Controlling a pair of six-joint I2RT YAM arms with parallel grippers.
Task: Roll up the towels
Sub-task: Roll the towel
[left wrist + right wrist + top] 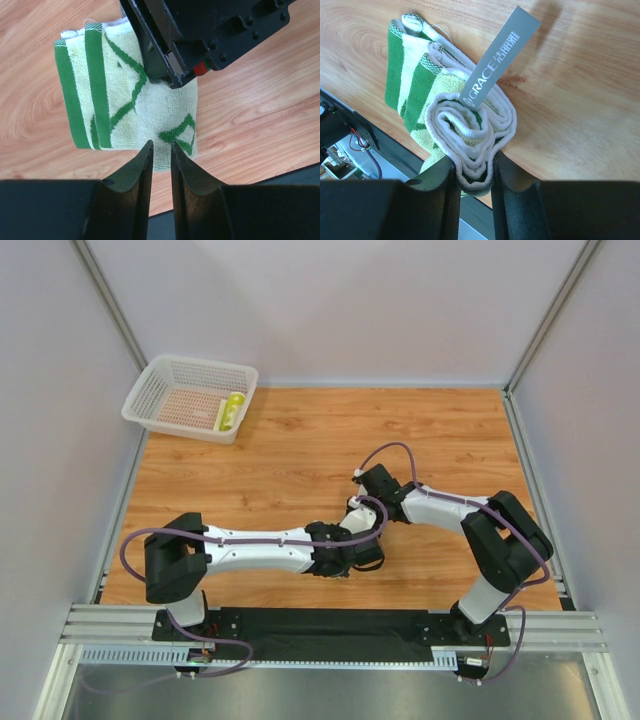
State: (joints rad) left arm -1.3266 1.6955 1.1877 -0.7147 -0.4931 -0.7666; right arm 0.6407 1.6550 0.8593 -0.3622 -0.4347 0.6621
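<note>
A cream towel with green stripes and diamond lines (125,105) lies on the wooden table, partly rolled. My right gripper (472,162) is shut on the rolled end (470,132), where several white-edged layers coil; a grey label (500,57) sticks up from the roll. In the left wrist view the right gripper's black body (200,35) sits over the towel's far edge. My left gripper (160,144) has its jaws a narrow gap apart, empty above the near flat edge of that towel. In the top view both grippers meet at table centre (352,540) and hide the towel. A bright yellow-green rolled towel (232,412) lies in the basket.
A white mesh basket (170,380) stands at the back left corner. The black base rail (330,625) runs along the table's near edge, close to the towel. Grey walls enclose the table on three sides.
</note>
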